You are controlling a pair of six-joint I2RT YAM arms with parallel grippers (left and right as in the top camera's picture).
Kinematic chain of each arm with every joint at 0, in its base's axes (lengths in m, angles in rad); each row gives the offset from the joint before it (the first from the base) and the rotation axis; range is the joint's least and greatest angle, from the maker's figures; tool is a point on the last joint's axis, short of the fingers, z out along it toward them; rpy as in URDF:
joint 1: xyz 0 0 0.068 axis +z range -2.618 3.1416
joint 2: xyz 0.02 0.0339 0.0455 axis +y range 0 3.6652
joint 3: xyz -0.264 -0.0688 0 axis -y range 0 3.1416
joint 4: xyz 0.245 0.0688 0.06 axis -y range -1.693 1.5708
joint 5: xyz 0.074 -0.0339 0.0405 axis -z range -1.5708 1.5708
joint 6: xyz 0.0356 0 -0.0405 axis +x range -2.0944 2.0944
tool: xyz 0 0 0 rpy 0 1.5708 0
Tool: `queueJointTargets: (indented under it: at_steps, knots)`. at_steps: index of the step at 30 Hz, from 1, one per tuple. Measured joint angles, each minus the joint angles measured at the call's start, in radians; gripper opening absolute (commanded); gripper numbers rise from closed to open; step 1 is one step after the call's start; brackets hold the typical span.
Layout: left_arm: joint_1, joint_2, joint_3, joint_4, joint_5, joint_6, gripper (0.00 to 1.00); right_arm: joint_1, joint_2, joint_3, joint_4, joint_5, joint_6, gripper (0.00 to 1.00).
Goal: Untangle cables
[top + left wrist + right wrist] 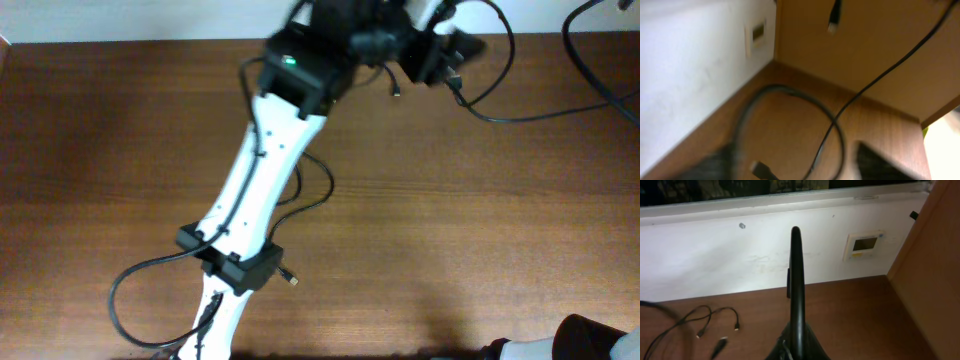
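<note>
The left gripper (pixel 795 154) is reaching out to 1 o'clock, and its fingers are standing wide apart, gripping nothing. A thin cable (pixel 520 117) is hanging just below it and running off toward 3 o'clock. A second cable (pixel 329 188) is looping near the middle, partly under the left arm (pixel 250 180). The right gripper (pixel 796 235) is sitting squeezed shut at 5 o'clock, holding a cable. I think one cable is being laid out alone. Next, the looped one needs grabbing near its plug (pixel 290 278).

Dark brown wooden table (pixel 480 230), thin black cables (pixel 327 188) lying loose on it, one looping near the centre, metallic-tipped plug (pixel 291 279) at its end, a second cable (pixel 520 117) curving across the far right.
</note>
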Motion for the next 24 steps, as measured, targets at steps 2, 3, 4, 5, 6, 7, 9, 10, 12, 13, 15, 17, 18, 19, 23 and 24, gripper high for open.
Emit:
queueJointTargets:
  at_steps: [2, 3, 4, 5, 6, 7, 9, 10, 12, 13, 15, 17, 18, 19, 23, 24]
  knots:
    - [-0.035, 0.016, -0.004, -0.056, -0.077, -0.009, 0.99, 0.0, 0.001, 0.0, -0.001, 0.0, 0.0, 0.04]
    - [-0.035, 0.014, -0.003, -0.093, -0.12, -0.014, 0.99, 0.0, 0.002, 0.0, -0.003, -0.001, 0.001, 0.04]
    - [-0.029, 0.005, -0.002, -0.128, -0.162, -0.016, 0.99, 0.0, 0.003, 0.0, -0.005, -0.003, 0.001, 0.04]
    - [-0.02, -0.009, -0.002, -0.178, -0.197, -0.019, 0.99, 0.0, 0.006, 0.0, -0.005, -0.01, 0.001, 0.04]
    - [-0.006, -0.051, -0.002, -0.24, -0.267, -0.024, 0.99, 0.0, 0.013, 0.0, 0.001, -0.019, 0.001, 0.04]
    - [0.0, -0.089, -0.002, -0.262, -0.313, -0.025, 0.99, 0.0, 0.02, 0.0, 0.02, -0.023, 0.0, 0.04]
    - [0.002, -0.204, -0.002, -0.365, -0.407, -0.026, 0.99, -0.005, 0.056, 0.001, 0.104, -0.026, 0.001, 0.04]
    - [-0.002, -0.252, 0.003, -0.386, -0.427, -0.026, 0.99, -0.013, 0.08, 0.001, 0.156, -0.019, 0.0, 0.04]
    - [-0.005, -0.36, 0.019, -0.444, -0.456, -0.026, 0.99, -0.061, 0.16, 0.002, 0.271, 0.04, 0.001, 0.04]
    - [-0.005, -0.379, 0.024, -0.453, -0.466, -0.026, 0.99, -0.085, 0.184, 0.001, 0.298, 0.069, 0.001, 0.04]
    - [-0.005, -0.406, 0.024, -0.494, -0.508, -0.026, 0.99, -0.161, 0.214, 0.0, 0.33, 0.108, 0.001, 0.04]
    - [-0.005, -0.401, 0.023, -0.503, -0.536, -0.026, 0.99, -0.243, 0.215, 0.0, 0.357, 0.107, 0.001, 0.04]
    - [-0.005, -0.393, 0.023, -0.511, -0.56, -0.026, 0.99, -0.332, 0.214, 0.0, 0.381, 0.085, 0.006, 0.04]
    - [-0.005, -0.392, 0.023, -0.518, -0.57, -0.026, 0.99, -0.41, 0.224, 0.0, 0.392, 0.035, 0.032, 0.04]
    - [-0.005, -0.391, 0.023, -0.521, -0.584, -0.026, 0.99, -0.565, 0.309, 0.001, 0.438, -0.101, 0.075, 0.04]
    - [-0.005, -0.391, 0.023, -0.528, -0.586, -0.026, 0.99, -0.567, 0.337, 0.001, 0.444, -0.134, 0.081, 0.04]
